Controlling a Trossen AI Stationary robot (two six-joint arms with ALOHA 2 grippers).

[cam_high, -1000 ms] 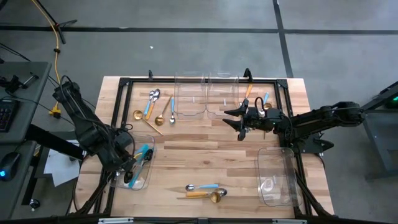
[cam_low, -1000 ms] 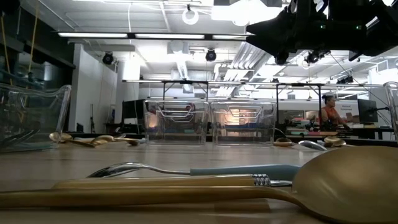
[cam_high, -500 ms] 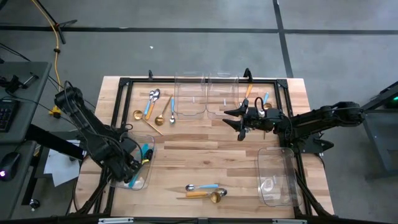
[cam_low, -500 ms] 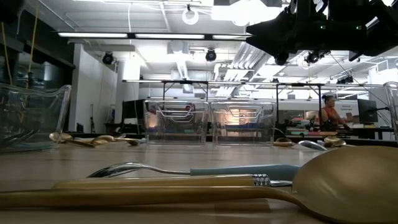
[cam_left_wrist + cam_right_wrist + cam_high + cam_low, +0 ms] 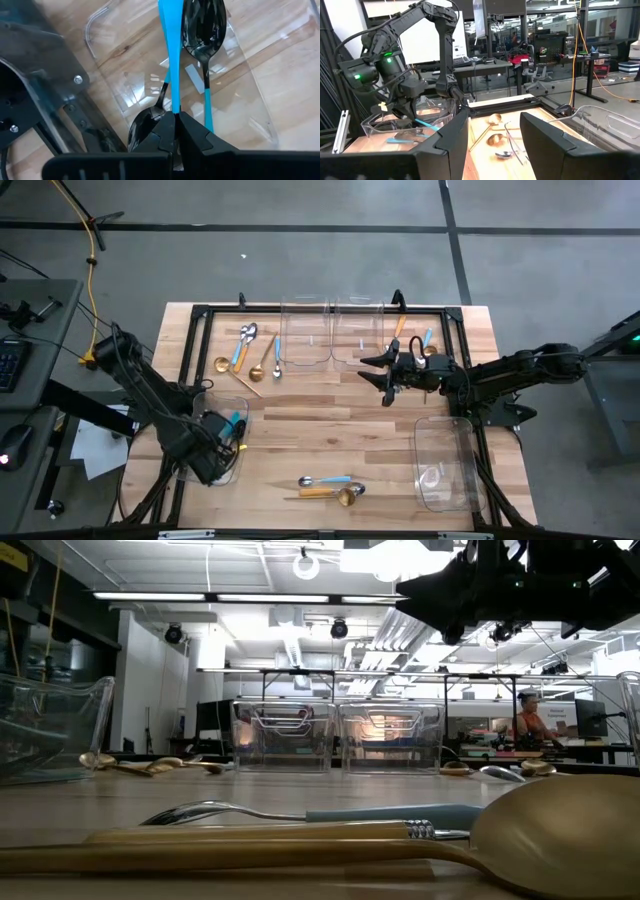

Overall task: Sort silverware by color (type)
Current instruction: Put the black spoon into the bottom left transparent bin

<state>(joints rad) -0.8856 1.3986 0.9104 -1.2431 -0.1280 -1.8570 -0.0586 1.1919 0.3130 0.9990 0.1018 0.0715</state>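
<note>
The left pincer [image 5: 176,131] is clamped on the blue handle of a dark-headed spoon [image 5: 170,55], holding it inside the clear bin [image 5: 225,465] at the surface's near-left corner, where other dark-headed, blue-handled spoons [image 5: 205,35] already lie. The right pincer [image 5: 385,375] hangs with its fingers spread and empty above mid-surface. Sorting looks barely begun: a cluster of spoons [image 5: 250,352] at far left, three pieces [image 5: 330,487] near the front edge and a few pieces [image 5: 420,340] at far right lie loose on the surface.
</note>
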